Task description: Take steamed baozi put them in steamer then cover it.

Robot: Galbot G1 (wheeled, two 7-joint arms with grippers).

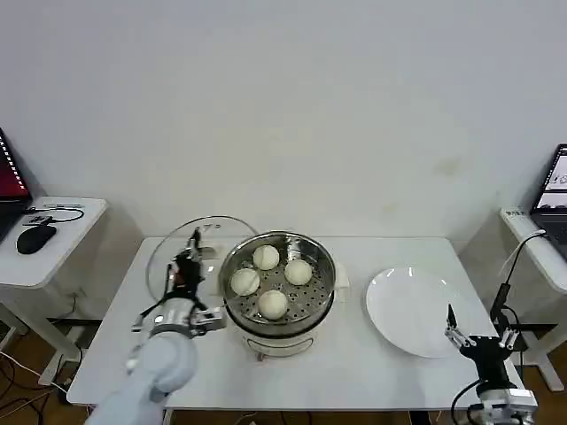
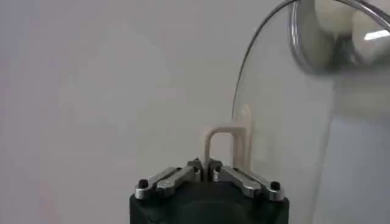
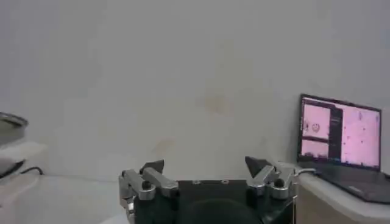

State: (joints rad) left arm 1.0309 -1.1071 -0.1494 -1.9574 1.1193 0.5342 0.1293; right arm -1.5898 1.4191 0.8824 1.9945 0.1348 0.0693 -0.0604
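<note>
Fingers of L gripper (image 1: 189,266) pinch glass cover (image 1: 182,252) upright by its handle, steamer (image 1: 278,285) w/ four baozi (image 1: 272,304) just to its right; L wrist: handle (image 2: 220,146) clamped; R gripper (image 3: 206,169) open, idle.

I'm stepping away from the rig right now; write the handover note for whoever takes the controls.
Left gripper: shut on the cover's handle, holding the cover tilted up beside the steamer's left side.
Right gripper: open, idle at the table's front right, near the white plate.
Four steamed baozi sit on the tray in the steamer.
Done: loading.
Left: set the cover on the steamer, release.
</note>
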